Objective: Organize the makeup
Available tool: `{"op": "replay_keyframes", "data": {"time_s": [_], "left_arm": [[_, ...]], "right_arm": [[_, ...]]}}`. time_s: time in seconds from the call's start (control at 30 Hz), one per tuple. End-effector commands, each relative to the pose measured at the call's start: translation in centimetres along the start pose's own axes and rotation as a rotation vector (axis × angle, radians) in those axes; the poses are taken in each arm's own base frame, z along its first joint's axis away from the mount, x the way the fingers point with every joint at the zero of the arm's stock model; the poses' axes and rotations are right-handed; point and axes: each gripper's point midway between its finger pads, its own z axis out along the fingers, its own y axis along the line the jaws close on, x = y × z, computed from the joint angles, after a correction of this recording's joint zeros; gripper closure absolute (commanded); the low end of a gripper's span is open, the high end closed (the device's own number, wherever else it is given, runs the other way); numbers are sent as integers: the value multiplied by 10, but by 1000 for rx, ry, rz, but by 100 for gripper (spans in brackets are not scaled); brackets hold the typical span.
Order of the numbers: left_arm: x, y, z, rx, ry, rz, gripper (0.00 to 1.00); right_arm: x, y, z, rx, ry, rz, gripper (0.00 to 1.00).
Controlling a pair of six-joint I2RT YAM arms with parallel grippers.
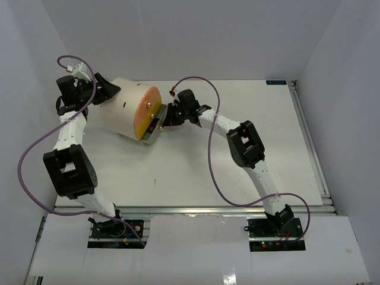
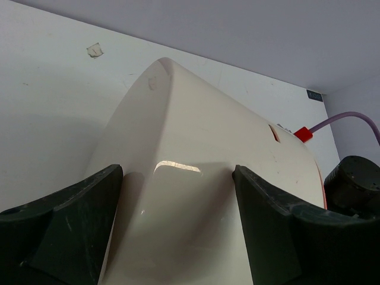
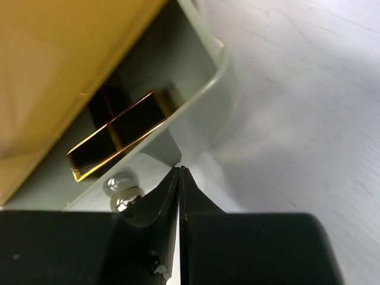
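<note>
Two grippers at the cylinder (image 1: 127,108). Left gripper (image 2: 177,178) spread wide, fingers clamped on its cream sides. Right gripper (image 3: 180,174) pinched fully closed, holding nothing, tips at the drawer (image 3: 208,89) lip, knob (image 3: 120,189) just left. Black-gold makeup (image 3: 116,133) sits inside the drawer, ahead-left of the tips.
</note>
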Motion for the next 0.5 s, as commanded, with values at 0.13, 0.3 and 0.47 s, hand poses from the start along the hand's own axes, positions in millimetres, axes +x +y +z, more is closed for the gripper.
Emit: {"op": "replay_keyframes", "data": {"time_s": [0.13,0.3,0.47], "left_arm": [[42,-10,-1,41,130,-77,14],[38,-9,-2,26,118,-85,14],[33,-8,-2,9,106,-95,13]], "right_arm": [[-40,70,8,-250,-133,-32,92],[-48,82,8,-329,-178,-59,92],[-48,93,4,-396,-190,-72,92]]}}
